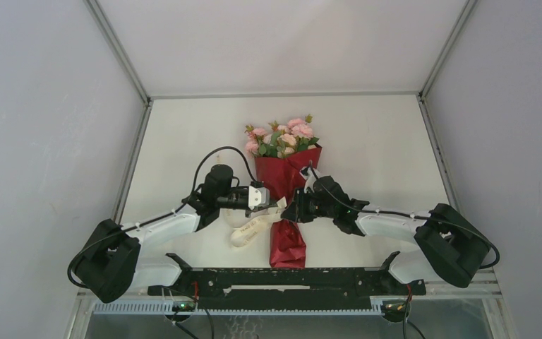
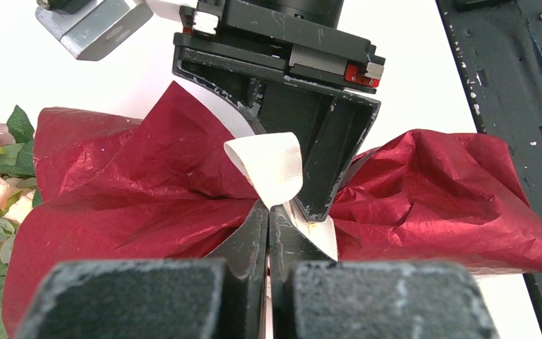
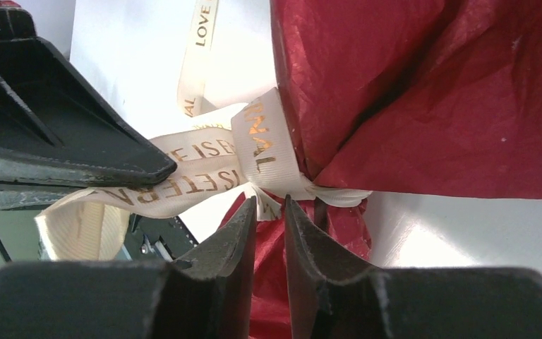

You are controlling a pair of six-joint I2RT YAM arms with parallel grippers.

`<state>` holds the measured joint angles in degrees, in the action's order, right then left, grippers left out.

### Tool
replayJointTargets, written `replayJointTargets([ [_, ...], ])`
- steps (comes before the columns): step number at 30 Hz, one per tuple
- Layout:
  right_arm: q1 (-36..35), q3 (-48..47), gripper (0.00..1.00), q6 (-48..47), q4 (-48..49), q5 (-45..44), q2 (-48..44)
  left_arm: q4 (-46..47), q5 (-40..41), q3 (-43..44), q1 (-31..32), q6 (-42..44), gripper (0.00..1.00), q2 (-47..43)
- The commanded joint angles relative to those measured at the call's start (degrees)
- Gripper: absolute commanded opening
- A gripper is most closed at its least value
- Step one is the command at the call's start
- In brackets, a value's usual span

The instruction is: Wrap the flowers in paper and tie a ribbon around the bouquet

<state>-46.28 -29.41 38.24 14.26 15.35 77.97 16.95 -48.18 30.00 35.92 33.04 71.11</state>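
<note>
Red paper (image 1: 287, 244): wrapped as a cone round the stalks, pinched tight at the waist, flaring out on both sides of the pinch.
bouquet (image 1: 282, 176): lies flat on the white table (image 1: 367, 141), mid-scene between the two arms, blooms at the far end, paper tail at the near end.
flowers (image 1: 282, 138): pink blooms and green leaves stick out of the cone's far opening.
ribbon (image 3: 205, 176): cream with gold lettering, goes round the pinched waist. A small loop stands up at the waist, and the loose length trails onto the table near-left of the bouquet.
left gripper (image 2: 268, 215): comes in from the left, jaws fully closed, ribbon clamped between the tips right at the waist.
right gripper (image 3: 269, 205): comes in from the right, tips at the ribbon crossing on the waist, narrow gap between the jaws. Can't tell if it has any ribbon pinched.
spacing: the two grippers' tips face each other, just beside one another across the waist.
</note>
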Motion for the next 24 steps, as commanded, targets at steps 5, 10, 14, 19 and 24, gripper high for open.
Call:
replayJointTargets([
  [5,-1.1,-0.5,0.28,-0.6,4.7,2.9,-1.4,1.1,-1.1,-0.5,-0.3,1.5,0.0,-0.7],
  [10,-1.1,-1.5,0.3,-1.2,4.8,2.6,-0.4,1.2,-1.1,-0.4,-0.3,1.5,0.0,-0.6],
  [14,-0.6,-3.0,0.26,-1.3,3.8,2.0,1.8,1.2,-0.8,-0.5,-0.3,1.5,0.0,-0.7],
  [19,-0.5,-2.9,0.0,-2.4,4.4,3.3,1.6,1.1,-0.7,-0.6,-0.2,1.6,0.0,-0.8],
  [24,0.7,-2.9,0.0,-4.3,-2.5,3.2,-4.5,1.1,-0.1,-0.7,-0.3,1.9,0.0,-1.0],
])
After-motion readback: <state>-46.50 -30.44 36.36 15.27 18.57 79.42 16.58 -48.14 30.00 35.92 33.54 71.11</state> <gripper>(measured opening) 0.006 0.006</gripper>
